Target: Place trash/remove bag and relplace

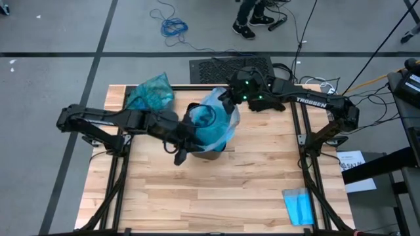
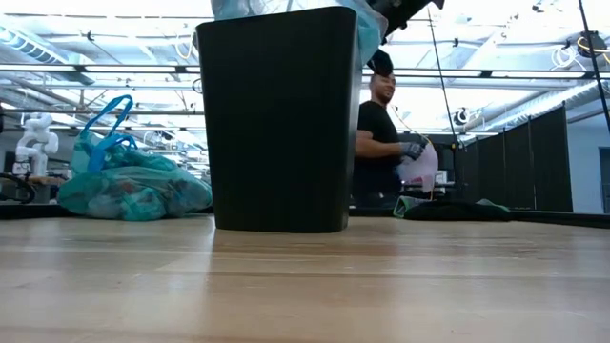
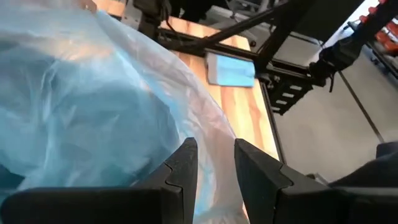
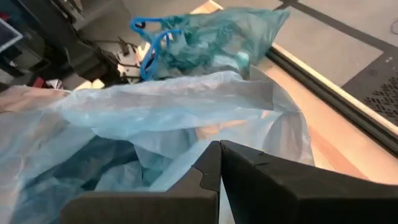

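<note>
A black bin (image 2: 276, 124) stands upright mid-table, and a sky-blue bag (image 1: 213, 121) is draped loosely over its top. My left gripper (image 1: 186, 143) is at the bin's left near side. Its fingers stand a little apart (image 3: 214, 149), with the bag's thin film running into the gap. My right gripper (image 1: 231, 101) reaches the bag's far right side, and its fingers are shut (image 4: 219, 144). A filled dark teal bag (image 1: 149, 92) lies on the table at the far left. Loose trash is out of view. My left gripper has the sky-blue bag's edge (image 3: 219, 134) between its parted fingers, coming level and slightly downward from the table's left. I cannot tell whether the fingers touch it. My right gripper's shut fingertips lie against the bag's rumpled film (image 4: 186, 158). Whether any film is pinched between them I cannot tell.
A small folded blue cloth (image 1: 298, 206) lies near the table's front right corner. The teal bag's blue handles (image 4: 149, 37) stick up. Bare wood stretches in front of the bin. A person (image 2: 381, 133) stands beyond the table's far edge.
</note>
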Motion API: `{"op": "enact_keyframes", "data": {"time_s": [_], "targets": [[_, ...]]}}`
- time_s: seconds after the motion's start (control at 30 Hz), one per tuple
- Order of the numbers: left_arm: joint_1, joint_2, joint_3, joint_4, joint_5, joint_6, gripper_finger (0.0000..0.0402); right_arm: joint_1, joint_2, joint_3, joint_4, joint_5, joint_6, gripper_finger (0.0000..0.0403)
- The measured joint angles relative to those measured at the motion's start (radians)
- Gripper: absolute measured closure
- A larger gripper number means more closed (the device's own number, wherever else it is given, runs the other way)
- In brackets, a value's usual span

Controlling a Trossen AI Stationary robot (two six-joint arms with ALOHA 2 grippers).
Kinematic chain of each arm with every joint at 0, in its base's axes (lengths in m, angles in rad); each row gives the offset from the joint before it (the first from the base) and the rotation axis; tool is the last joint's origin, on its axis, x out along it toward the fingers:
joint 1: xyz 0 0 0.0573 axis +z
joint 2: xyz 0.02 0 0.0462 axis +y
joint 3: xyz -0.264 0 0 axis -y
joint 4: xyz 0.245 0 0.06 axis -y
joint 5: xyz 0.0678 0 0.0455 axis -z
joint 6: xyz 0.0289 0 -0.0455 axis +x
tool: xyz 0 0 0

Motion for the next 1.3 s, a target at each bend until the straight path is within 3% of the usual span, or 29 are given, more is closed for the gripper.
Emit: {"op": "enact_keyframes", "data": {"time_s": [0.27,0.83,1.3], "targets": [[-0.049,0.059,0.0,-0.018,-0.051,-0.017,0.0299,-0.05,0.0,-0.048,-0.025,-0.046,-0.01,0.0403],[-0.086,0.179,0.004,-0.072,-0.218,-0.033,0.0299,-0.05,0.0,-0.277,0.107,-0.14,0.096,0.0403],[-0.085,0.04,0.0,-0.094,-0.231,-0.043,0.0299,-0.05,-0.173,-0.278,0.113,-0.09,0.099,0.0403]]}}
